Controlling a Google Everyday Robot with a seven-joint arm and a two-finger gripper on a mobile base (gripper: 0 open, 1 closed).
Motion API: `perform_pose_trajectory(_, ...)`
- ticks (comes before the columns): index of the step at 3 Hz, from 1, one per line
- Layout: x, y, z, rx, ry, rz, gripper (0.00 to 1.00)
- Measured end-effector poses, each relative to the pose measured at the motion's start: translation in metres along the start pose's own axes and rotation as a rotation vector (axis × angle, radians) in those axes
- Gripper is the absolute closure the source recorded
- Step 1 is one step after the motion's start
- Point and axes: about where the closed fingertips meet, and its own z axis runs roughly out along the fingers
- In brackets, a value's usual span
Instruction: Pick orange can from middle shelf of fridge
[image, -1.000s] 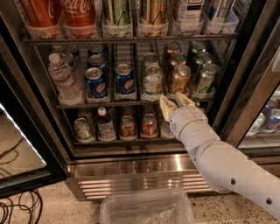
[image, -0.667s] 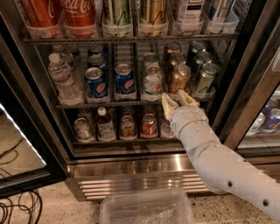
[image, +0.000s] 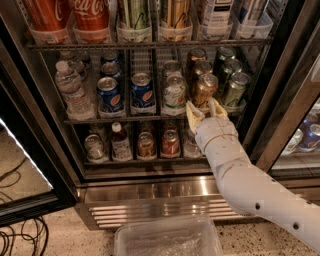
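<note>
The orange can (image: 204, 89) stands at the front of its lane on the middle shelf (image: 125, 119) of the fridge (image: 165, 195), with more copper cans behind it. A white-green can (image: 174, 92) is to its left and dark green cans (image: 235, 89) to its right. My gripper (image: 206, 108) is at the shelf's front edge, just below the orange can. It is open: its two cream fingers (image: 193, 114) stand spread either side of the can's base, not closed on it.
Blue Pepsi cans (image: 142, 91) and a water bottle (image: 72, 92) stand left on the same shelf. Tall cans of several kinds fill the rack above, with Coca-Cola at its left, small bottles and cans (image: 145, 144) the rack below. A clear plastic bin (image: 167, 239) sits on the floor in front. Cables (image: 20, 240) lie at left.
My gripper has hardly moved, and was already at the shelf edge by the base of the orange can. The cans have not moved.
</note>
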Motion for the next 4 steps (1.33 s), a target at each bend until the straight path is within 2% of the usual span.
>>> perform_pose_trajectory(3,0.002,-0.018,0.004,0.078,-0.019,-0.016,0.33)
perform_pose_trajectory(4,0.004,-0.026,0.008,0.096,-0.017,-0.017,0.35)
